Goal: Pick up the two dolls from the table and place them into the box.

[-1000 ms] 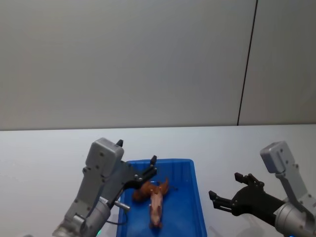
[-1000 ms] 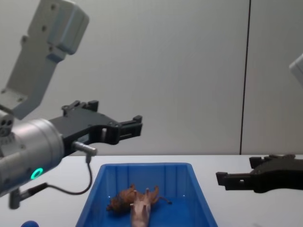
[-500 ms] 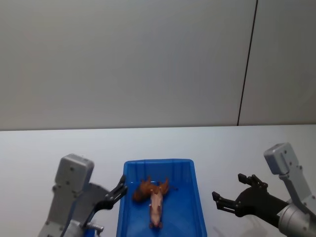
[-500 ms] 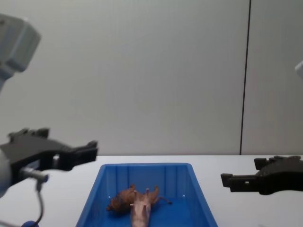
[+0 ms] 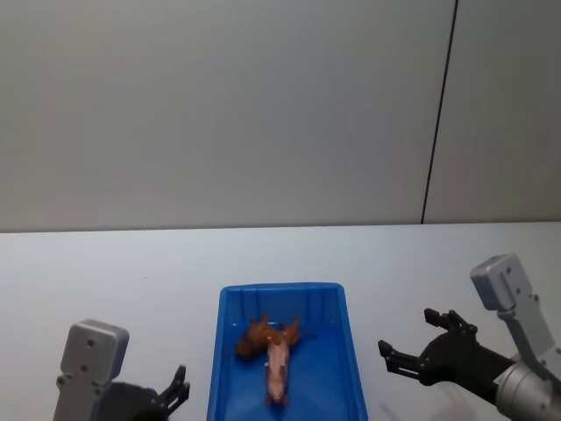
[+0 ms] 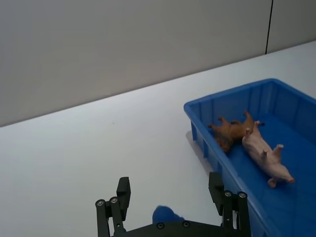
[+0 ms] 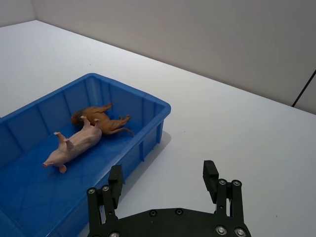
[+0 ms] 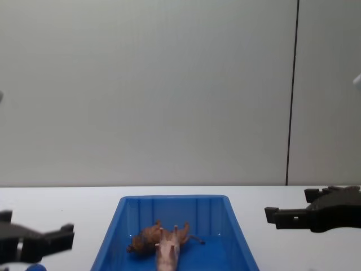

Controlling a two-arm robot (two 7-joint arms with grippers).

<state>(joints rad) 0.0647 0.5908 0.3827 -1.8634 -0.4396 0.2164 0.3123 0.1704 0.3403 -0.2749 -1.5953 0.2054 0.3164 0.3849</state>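
We see both dolls lying inside the blue box (image 5: 351, 351), which sits on the white table (image 5: 114, 272) between our two arms. The pale pink pig (image 5: 278, 367) lies on its side with its stubby legs sticking out, snout toward the near end. The brown lion (image 5: 263, 335) sprawls just beyond it, touching it, its darker maned head toward the left wall. The box shows ribbed inner walls. Our left pincer (image 6: 170, 196) hovers low at the near left of the box, fingers spread wide and holding nothing; a small blue object (image 6: 164, 216) lies beneath it. Our right pincer (image 7: 164, 178) hangs to the right of the box, likewise wide open and empty.
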